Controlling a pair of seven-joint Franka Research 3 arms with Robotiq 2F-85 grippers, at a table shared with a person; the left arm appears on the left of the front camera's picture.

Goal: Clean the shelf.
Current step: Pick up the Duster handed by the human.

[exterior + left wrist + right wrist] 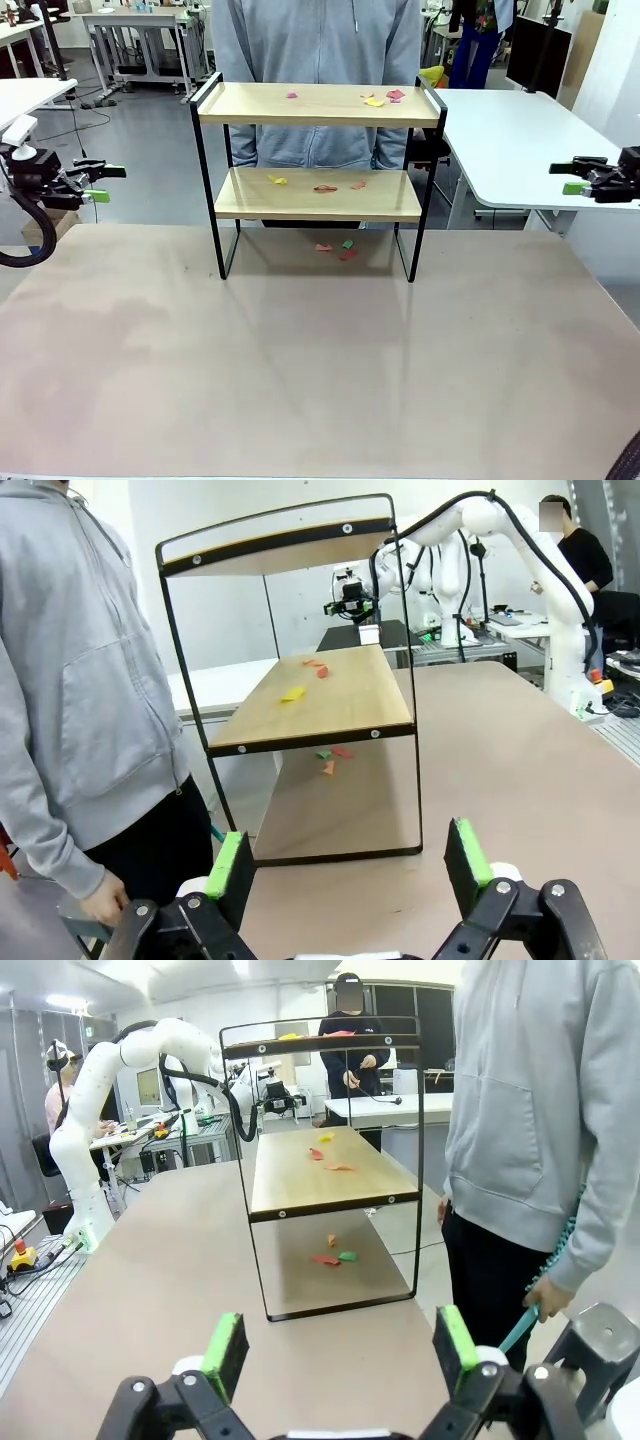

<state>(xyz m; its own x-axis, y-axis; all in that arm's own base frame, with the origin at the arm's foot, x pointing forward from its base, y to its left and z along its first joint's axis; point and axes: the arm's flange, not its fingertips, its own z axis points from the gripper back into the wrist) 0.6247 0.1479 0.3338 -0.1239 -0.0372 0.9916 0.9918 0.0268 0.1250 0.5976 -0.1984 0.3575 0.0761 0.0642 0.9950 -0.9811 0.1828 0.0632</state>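
Both jaws gape empty: left gripper point(102, 183) and right gripper point(571, 175) flank the shelf point(320, 106), well apart; coloured scraps point(375, 101) litter its boards.

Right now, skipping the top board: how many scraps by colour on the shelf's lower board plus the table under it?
Yellow scraps: 1
Green scraps: 1
Orange scraps: 2
Red scraps: 2
Total: 6
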